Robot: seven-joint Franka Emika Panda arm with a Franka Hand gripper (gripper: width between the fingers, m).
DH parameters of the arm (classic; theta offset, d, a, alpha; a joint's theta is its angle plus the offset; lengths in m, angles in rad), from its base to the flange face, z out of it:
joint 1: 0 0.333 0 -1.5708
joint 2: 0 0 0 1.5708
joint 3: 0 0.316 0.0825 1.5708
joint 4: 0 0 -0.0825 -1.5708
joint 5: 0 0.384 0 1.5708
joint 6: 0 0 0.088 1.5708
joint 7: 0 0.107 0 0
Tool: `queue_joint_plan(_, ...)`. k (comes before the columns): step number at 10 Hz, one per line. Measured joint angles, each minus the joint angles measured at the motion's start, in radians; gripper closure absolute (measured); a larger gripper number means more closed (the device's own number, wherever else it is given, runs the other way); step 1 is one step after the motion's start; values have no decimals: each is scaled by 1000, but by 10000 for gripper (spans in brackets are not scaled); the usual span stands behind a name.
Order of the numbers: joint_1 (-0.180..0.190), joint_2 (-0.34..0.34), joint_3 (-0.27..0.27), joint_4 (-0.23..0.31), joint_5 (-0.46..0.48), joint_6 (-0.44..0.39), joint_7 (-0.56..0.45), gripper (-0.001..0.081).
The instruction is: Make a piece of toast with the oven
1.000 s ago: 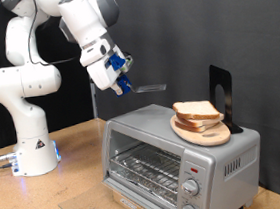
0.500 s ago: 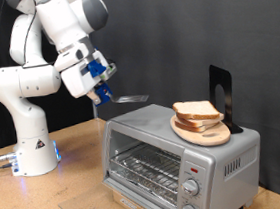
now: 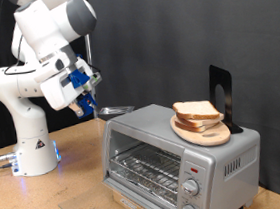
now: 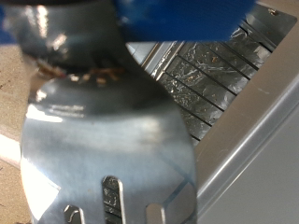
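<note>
Oven (image 3: 181, 156) first, since it is the biggest thing after the arm: we count one silver toaster oven at the exterior view's lower right, its door down, one wire rack (image 3: 147, 166) inside, two round knobs (image 3: 190, 189) and one red light (image 3: 190, 169) on its front. One white robot arm (image 3: 32, 81) stands at the exterior view's left. On the oven's roof we see one round wooden board (image 3: 203, 131) carrying about three bread slices; the piece of toast (image 3: 196, 110) is the top one. One black stand (image 3: 223, 96) rises just behind the board.

The gripper (image 3: 85, 93) hangs above and left of the oven's top corner, well apart from the bread, pinching the handle of one metal spatula (image 3: 114, 110).

The exterior view alone shows the bread, board and knobs. The wrist view alone shows the spatula (image 4: 107, 140) blade close up, slotted and shiny, with the rack (image 4: 210, 70) bars behind it; the blue fingers themselves show across the top there.
</note>
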Motion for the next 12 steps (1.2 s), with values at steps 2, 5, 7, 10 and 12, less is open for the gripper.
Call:
queue_joint_plan(2, 0, -3, 8, -5, 6, 15, 0, 321)
queue_joint_plan(5, 4, 6, 76, 2, 52, 99, 10, 321)
queue_joint_plan(7, 3, 28, 144, 32, 59, 145, 57, 321)
queue_joint_plan(10, -7, 73, 230, 79, 57, 185, 119, 321)
queue_joint_plan(12, -15, 89, 264, 96, 56, 197, 143, 321)
